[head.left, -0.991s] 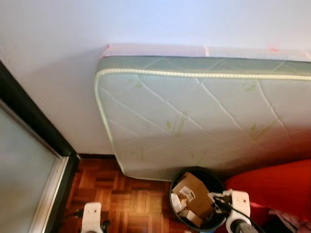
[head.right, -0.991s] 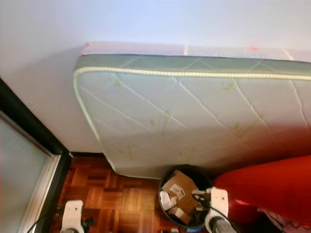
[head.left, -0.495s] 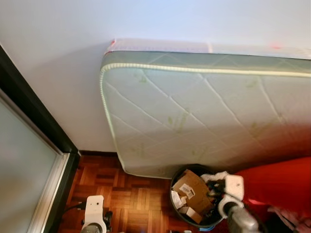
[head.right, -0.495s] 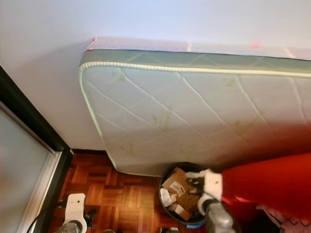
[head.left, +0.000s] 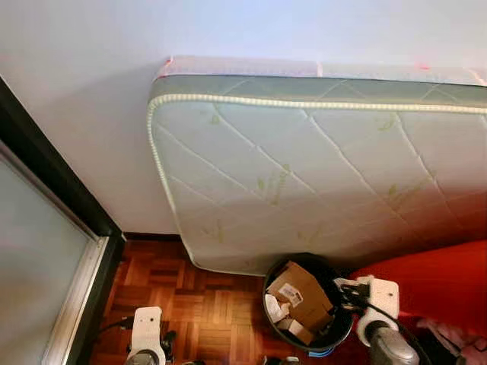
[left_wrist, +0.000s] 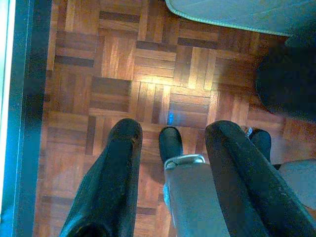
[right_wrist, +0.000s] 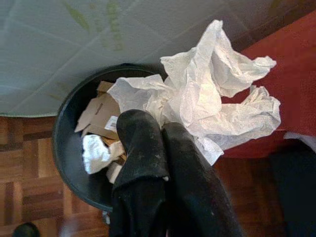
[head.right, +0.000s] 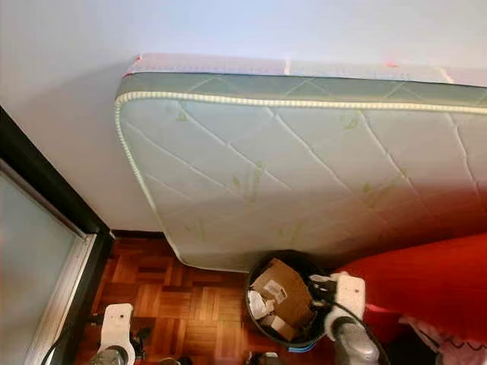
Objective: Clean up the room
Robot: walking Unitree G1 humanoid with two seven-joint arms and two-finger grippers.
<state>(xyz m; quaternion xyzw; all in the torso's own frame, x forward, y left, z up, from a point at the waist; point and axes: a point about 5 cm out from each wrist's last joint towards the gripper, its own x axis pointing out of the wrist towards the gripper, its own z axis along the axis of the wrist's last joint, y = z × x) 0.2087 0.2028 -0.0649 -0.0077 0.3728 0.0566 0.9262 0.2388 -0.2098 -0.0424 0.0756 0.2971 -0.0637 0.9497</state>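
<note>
A round black trash bin [head.left: 268,295] stands on the parquet floor at the foot of a leaning mattress, holding cardboard [head.left: 298,295] and paper scraps. My right gripper [right_wrist: 160,126] is shut on a crumpled white paper [right_wrist: 212,98] and hangs over the bin's [right_wrist: 69,163] right-hand rim, next to the red cushion. The right wrist [head.left: 378,296] sits just right of the bin. My left gripper [left_wrist: 173,127] is open with nothing between its fingers, low over the bare parquet; its wrist [head.left: 146,328] is at the lower left.
A quilted white and green mattress [head.left: 304,167] leans against the white wall behind the bin. A red cushion [head.left: 437,277] lies to the bin's right. A black-framed glass door [head.left: 46,251] borders the left. Parquet floor [head.left: 205,304] lies open between door and bin.
The head camera has shifted a little. The right gripper with the paper moved level over the bin's rim and now sits slightly further right. The left arm has barely moved.
</note>
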